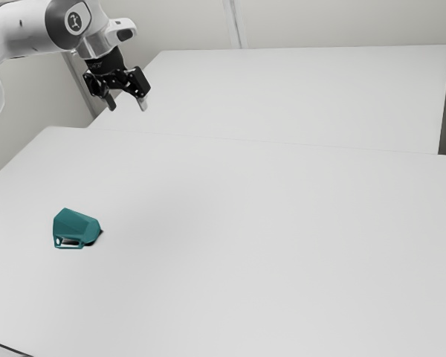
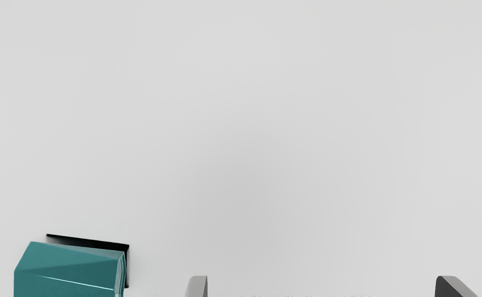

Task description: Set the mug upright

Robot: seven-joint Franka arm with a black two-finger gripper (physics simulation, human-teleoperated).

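Lying sideways, the mug (image 1: 74, 224) shows its handle (image 1: 68, 248) in exterior view.

Count: teal faceted mug (image 1: 74, 223), 1, with 1 looped handle (image 1: 68, 248). White robot arm (image 1: 22, 31), 1. Black gripper (image 1: 127, 105), 1, with 2 fingers (image 2: 197, 286). Flat white surface (image 1: 245, 245) under mug, 1; flat white slab (image 1: 305, 89) beyond, 1.

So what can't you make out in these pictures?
Mug, wrist view: partly cut off by the bottom edge.
Mug's side facing the table, both views: hidden by its own body.
Gripper fingers, wrist view: all but the tips, cut off below.
Arm, exterior view: partly cut off by the left edge.
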